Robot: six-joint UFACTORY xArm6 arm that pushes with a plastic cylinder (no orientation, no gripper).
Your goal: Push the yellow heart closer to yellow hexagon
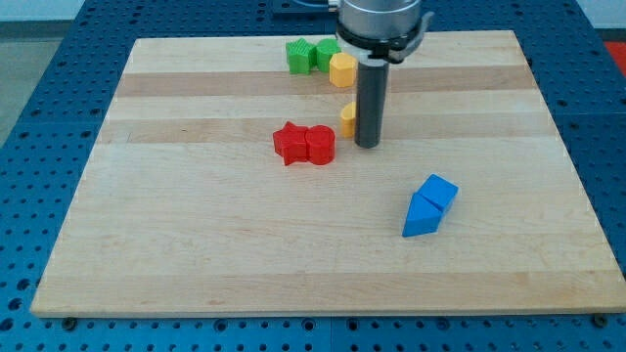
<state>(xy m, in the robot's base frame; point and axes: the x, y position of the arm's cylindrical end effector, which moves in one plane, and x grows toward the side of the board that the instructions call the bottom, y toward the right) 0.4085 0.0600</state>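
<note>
Yellow heart (347,118) touching my tip (368,145).

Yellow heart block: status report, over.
My tip down beside small yellow heart block, on its right. Yellow hexagon block just above, gap open. Nothing between them.

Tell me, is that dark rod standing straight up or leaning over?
Upright. My tip meets the wooden board directly below the rod's top, just right of the partly hidden yellow heart block.
</note>
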